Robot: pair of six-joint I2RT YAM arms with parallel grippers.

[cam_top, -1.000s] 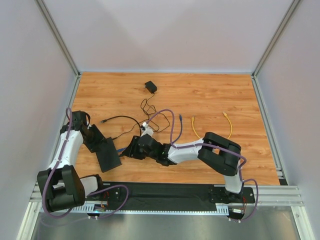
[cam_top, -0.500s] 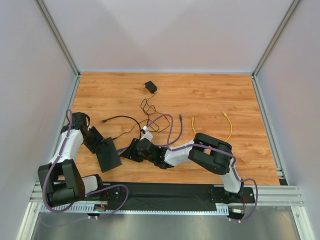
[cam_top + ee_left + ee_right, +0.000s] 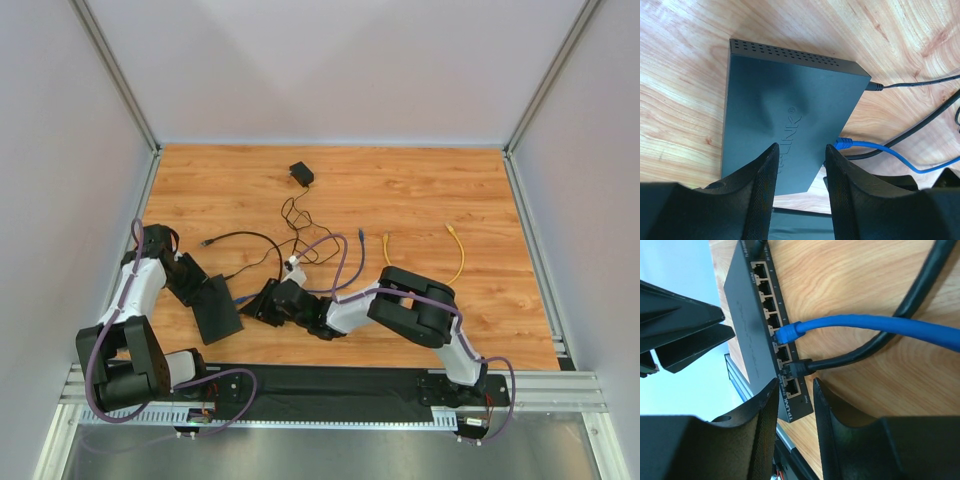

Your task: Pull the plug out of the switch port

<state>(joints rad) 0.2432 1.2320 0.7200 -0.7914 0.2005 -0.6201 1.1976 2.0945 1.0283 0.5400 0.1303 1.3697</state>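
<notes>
The switch (image 3: 218, 310) is a flat black box lying at the table's front left. A blue plug (image 3: 790, 332) and a black plug (image 3: 797, 368) sit in two ports along its narrow edge (image 3: 771, 320). My right gripper (image 3: 794, 386) is open, its tips either side of the last port at the corner, just short of the black plug and touching neither plug. In the top view the right gripper (image 3: 263, 300) points left at the socket edge. My left gripper (image 3: 802, 147) is open over the switch (image 3: 785, 115) top, nothing clamped between its fingers. In the top view the left gripper (image 3: 198, 285) is at the switch's far end.
A thin black lead (image 3: 920, 82) enters the switch's far corner. A small black adapter (image 3: 301, 173) lies at the back with tangled black wire. One yellow cable lies to the right. The table's front rail (image 3: 330, 385) is close below the switch.
The right gripper has come down at the switch's socket edge, and its jaws have narrowed a little. The left gripper has closed slightly and stayed over the switch.
</notes>
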